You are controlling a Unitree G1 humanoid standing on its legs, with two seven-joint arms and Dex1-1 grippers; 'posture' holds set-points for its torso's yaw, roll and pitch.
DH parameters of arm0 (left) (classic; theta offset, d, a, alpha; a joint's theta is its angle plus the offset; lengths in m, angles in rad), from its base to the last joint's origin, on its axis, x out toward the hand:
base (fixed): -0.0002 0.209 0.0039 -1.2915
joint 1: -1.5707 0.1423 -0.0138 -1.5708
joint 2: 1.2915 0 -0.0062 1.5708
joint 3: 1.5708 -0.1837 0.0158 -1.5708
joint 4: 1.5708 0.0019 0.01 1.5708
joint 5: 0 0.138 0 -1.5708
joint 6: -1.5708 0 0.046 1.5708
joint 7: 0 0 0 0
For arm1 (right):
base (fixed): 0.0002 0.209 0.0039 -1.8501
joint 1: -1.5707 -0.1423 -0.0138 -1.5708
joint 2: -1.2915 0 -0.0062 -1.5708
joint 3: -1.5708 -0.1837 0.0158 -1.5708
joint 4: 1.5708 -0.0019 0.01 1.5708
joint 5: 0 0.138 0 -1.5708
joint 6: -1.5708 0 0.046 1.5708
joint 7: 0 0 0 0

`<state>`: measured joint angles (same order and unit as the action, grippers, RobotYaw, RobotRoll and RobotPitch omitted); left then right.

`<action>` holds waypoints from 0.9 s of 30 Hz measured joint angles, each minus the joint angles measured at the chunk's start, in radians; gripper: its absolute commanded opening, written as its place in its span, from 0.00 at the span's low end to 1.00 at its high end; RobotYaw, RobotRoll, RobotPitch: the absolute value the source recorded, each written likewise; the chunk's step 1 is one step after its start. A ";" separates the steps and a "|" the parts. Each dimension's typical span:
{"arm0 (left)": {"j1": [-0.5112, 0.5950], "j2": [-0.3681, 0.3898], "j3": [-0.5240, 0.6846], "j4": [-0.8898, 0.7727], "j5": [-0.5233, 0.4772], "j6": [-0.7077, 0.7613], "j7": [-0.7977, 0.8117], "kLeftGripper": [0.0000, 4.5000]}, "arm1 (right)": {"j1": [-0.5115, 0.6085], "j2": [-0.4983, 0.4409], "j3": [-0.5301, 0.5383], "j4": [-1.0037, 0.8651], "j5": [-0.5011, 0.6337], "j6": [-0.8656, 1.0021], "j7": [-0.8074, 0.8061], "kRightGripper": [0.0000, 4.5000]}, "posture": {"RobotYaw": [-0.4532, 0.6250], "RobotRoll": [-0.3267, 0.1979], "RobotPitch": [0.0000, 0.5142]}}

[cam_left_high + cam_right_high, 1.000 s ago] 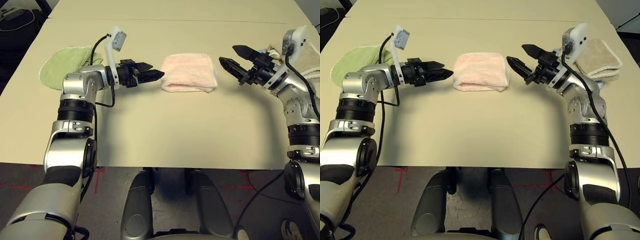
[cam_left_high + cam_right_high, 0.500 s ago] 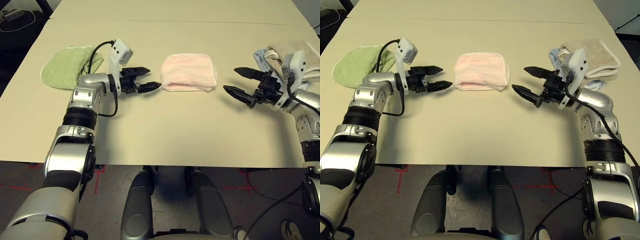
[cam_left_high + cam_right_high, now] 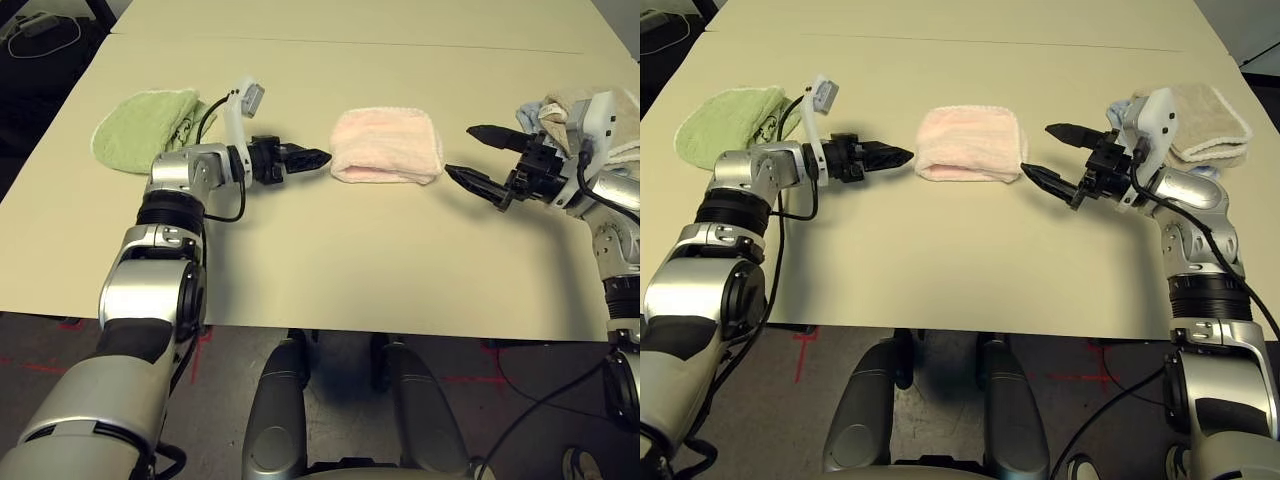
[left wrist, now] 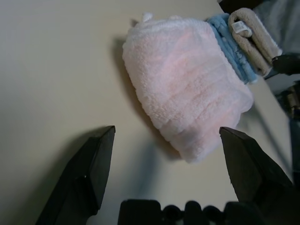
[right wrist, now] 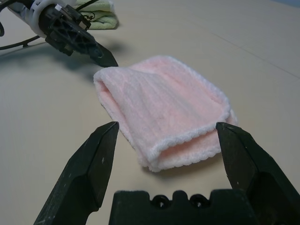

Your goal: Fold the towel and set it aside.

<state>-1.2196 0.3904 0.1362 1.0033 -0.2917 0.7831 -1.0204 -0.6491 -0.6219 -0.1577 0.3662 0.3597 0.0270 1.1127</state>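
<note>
The towel (image 3: pixel 387 160) is lying folded on the bench (image 3: pixel 330 260), its long axis running left to right, the rounded fold facing left and the white-edged open ends facing right. Its loop and writing are not showing. The left claw (image 3: pixel 312 158) is hovering just left of it, fingers apart, holding nothing. The right claw (image 3: pixel 478 155) is sitting just right of it, fingers spread and empty. A green towel (image 3: pixel 145 127) is lying far left; a beige towel (image 3: pixel 1205 120) is resting behind the right arm, partly hidden.
</note>
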 measured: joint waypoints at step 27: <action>-0.112 -0.133 0.142 0.134 -0.061 0.196 0.183 1.00 | -0.002 0.005 0.000 0.000 -0.002 0.000 -0.020 1.00 | 0.45 0.62 0.51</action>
<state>-1.3318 0.2573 0.2782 1.1369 -0.3523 0.9795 -0.8377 -0.6514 -0.6169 -0.1576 0.3658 0.3576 0.0272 1.0924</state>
